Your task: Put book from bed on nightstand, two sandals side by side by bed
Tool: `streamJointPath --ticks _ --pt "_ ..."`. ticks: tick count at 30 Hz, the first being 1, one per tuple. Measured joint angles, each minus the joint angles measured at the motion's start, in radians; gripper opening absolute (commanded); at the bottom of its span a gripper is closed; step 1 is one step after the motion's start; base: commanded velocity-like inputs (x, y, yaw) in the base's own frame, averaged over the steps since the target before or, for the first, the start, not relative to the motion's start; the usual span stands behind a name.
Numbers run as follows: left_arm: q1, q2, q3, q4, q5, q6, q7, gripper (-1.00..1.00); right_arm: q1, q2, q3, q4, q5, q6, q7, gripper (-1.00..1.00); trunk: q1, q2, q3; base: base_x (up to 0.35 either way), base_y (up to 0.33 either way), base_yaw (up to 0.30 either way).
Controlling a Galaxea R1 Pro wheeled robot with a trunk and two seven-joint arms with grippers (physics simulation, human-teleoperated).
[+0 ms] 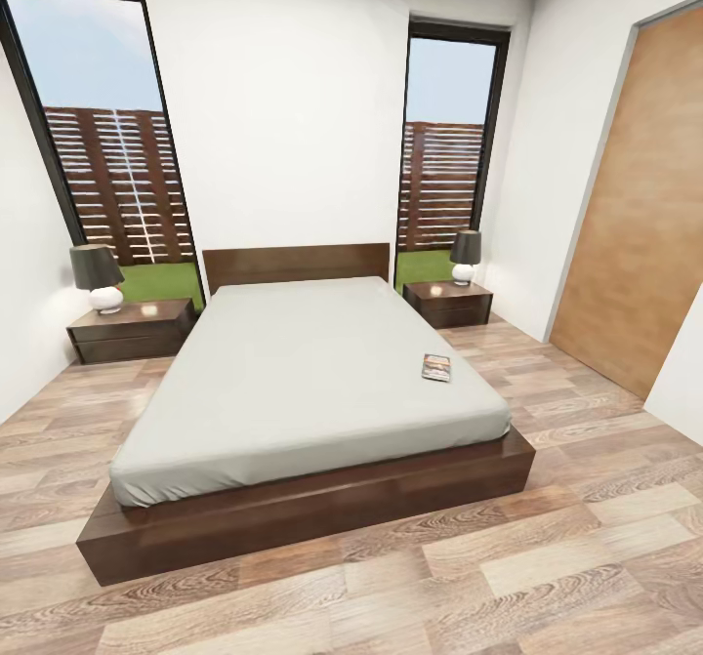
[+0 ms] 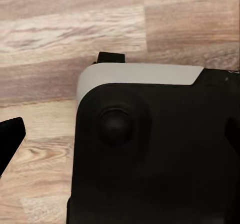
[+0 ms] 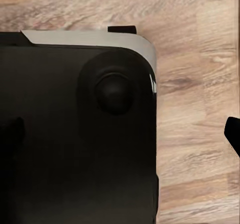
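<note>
The bed [image 1: 293, 372] with its light-grey mattress fills the middle of the bedroom in the head view. The book [image 1: 436, 367] lies flat on the mattress near its right edge. One nightstand [image 1: 132, 328] stands left of the headboard and the other nightstand [image 1: 449, 302] stands to its right. The sandals are out of view. In the left wrist view my left gripper [image 2: 120, 136] hangs over my own black base, one dark fingertip [image 2: 11, 136] at the picture's edge and nothing between the fingers. My right gripper [image 3: 120, 134] hangs the same way, fingertip [image 3: 232, 134] spread wide.
A dark-shaded lamp [image 1: 98, 279] stands on the left nightstand and a second lamp [image 1: 466, 255] on the right one. A wooden door [image 1: 644, 216] is in the right wall. Wood-plank floor [image 1: 586, 440] runs along both sides of the bed and in front of it.
</note>
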Motion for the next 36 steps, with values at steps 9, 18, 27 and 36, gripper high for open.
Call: streamJointPath --ticks 9,18,27,36 --pt "-0.004 0.027 0.001 -0.616 0.105 -0.001 -0.002 1.00 -0.003 -0.004 -0.008 -0.303 0.000 0.000 -0.001 1.00 0.000 0.000 0.000 0.000 0.000 0.000" --pt "-0.005 0.030 0.002 -0.584 0.110 -0.056 -0.004 1.00 -0.004 -0.030 -0.102 -0.297 0.000 -0.001 0.003 1.00 0.000 0.000 0.000 0.000 0.000 0.000" --pt "-0.005 0.029 0.010 -0.527 0.110 -0.144 -0.003 1.00 -0.004 -0.030 -0.148 -0.294 0.001 -0.002 0.008 1.00 0.000 0.000 0.000 0.000 0.000 0.000" --pt "-0.005 0.029 0.012 -0.510 0.110 -0.151 -0.003 1.00 -0.004 -0.029 -0.150 -0.294 0.001 -0.002 0.008 1.00 0.000 0.000 0.000 0.000 0.000 0.000"
